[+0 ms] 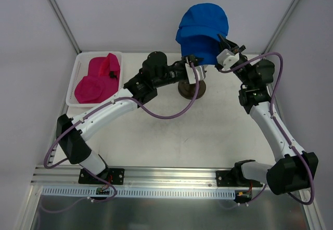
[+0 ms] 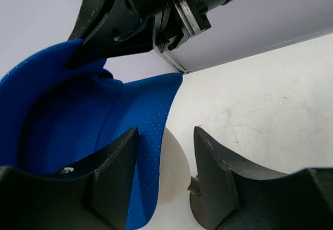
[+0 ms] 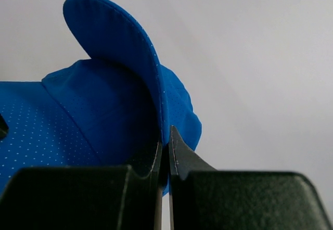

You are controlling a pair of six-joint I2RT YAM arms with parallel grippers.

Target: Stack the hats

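**Blue hat up on the head, right claw pinching it**

Right gripper [image 3: 167,160]: jaws closed down on the fabric edge of the blue hat [image 1: 202,27], on the hat's right side in the top view. Its wrist view shows the brim curling up above the fingertips, with the hat body off to the left.

Left gripper [image 2: 164,175]: roughly half open, nothing clamped. It sits low by the hat's near-left side, looking up into the inside of the hat. Beyond the gap between its fingers are the brim edge and the cream mannequin head [image 2: 173,170]. Can't tell if a finger touches the brim.

Blue hat sits high at the back centre of the table [image 1: 208,131], above the dark stand [image 1: 191,88].

Pink hats [image 1: 96,80]: heaped in the white basket [image 1: 78,63] at back left, well apart from both grippers.
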